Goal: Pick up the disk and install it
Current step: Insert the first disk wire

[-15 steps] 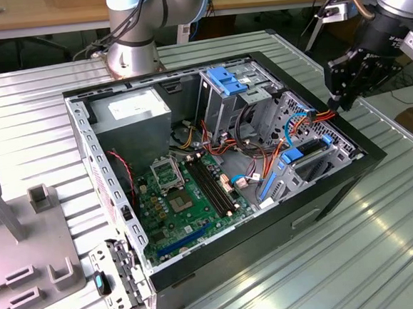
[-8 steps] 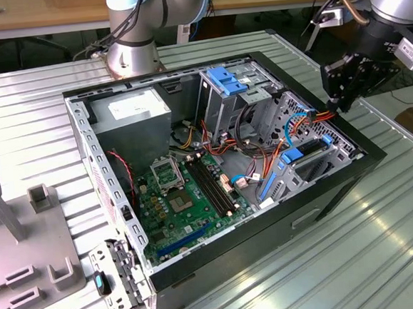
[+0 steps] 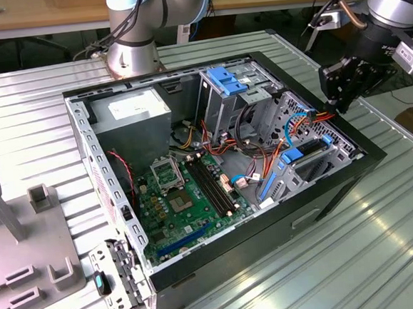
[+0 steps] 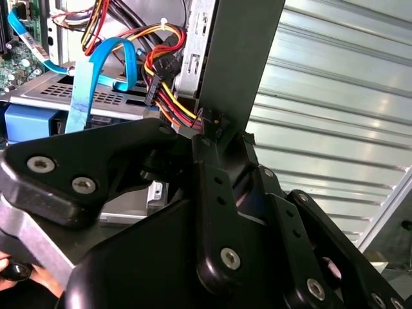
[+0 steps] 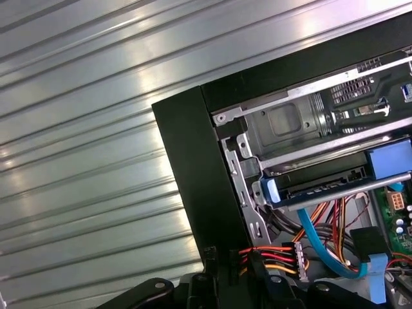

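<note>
The disk (image 3: 310,152), dark with a bright blue carrier frame, lies flat in a slot of the grey drive cage at the open computer case's corner on the exterior view's right. The first wrist view shows the disk (image 5: 322,183) sitting in the bay between metal rails. My black gripper (image 3: 341,97) hangs just above the case's black rim beside that cage. In the first wrist view the gripper (image 5: 248,290) is right at a connector with red, yellow and orange wires (image 5: 277,256). The second wrist view has the gripper's linkages (image 4: 212,212) against the case wall.
The open case (image 3: 351,175) lies on a ribbed metal table (image 3: 385,240). Inside are a green motherboard (image 3: 188,192), a power supply (image 3: 128,110), blue data cables (image 5: 322,248) and a blue latch (image 3: 225,78) on the cage. A grey fixture (image 3: 21,248) stands on the exterior view's left. Another arm's base (image 3: 134,53) is behind the case.
</note>
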Available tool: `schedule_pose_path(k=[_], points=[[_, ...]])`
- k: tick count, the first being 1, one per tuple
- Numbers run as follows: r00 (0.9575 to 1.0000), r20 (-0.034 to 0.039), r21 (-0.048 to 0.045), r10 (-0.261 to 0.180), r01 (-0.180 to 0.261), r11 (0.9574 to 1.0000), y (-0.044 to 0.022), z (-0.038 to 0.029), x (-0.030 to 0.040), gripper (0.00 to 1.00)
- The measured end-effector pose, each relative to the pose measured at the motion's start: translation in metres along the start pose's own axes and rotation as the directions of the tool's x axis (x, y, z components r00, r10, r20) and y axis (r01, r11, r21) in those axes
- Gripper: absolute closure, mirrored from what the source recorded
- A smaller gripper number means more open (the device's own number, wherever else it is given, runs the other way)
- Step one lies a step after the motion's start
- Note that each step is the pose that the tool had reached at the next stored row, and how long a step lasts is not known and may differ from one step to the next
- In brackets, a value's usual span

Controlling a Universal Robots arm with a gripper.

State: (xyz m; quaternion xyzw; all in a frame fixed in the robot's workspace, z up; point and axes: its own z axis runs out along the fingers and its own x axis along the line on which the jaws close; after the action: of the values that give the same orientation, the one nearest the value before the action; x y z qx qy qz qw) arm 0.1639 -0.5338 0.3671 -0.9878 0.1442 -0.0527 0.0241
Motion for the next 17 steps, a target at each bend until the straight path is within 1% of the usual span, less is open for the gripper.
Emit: schedule_pose_path(k=[2, 4, 9, 14, 16, 17], points=[[1.0000, -0.0008, 0.0004, 0.000, 0.000, 1.0000, 0.0000, 0.0002, 0.0000, 0.68], [1.0000, -0.0019, 0.0006, 0.000, 0.000, 1.0000, 0.0000, 0.0003, -0.0001, 0.83], [1.0000, -0.0025, 0.0010, 0.000, 0.000, 1.0000, 0.0000, 0.0001, 0.0000, 0.83], [1.0000, -0.0009, 0.0003, 0.000, 0.000, 1.0000, -0.0004, -0.0065, 0.0005, 0.83], [0.9999, -0.0004, -0.0016, 0.014, -0.014, 0.9999, -0.0006, -0.0082, 0.0005, 0.83], [0.9996, 0.0005, -0.0032, 0.029, -0.029, 0.9996, -0.0005, -0.0088, 0.0005, 0.83]])
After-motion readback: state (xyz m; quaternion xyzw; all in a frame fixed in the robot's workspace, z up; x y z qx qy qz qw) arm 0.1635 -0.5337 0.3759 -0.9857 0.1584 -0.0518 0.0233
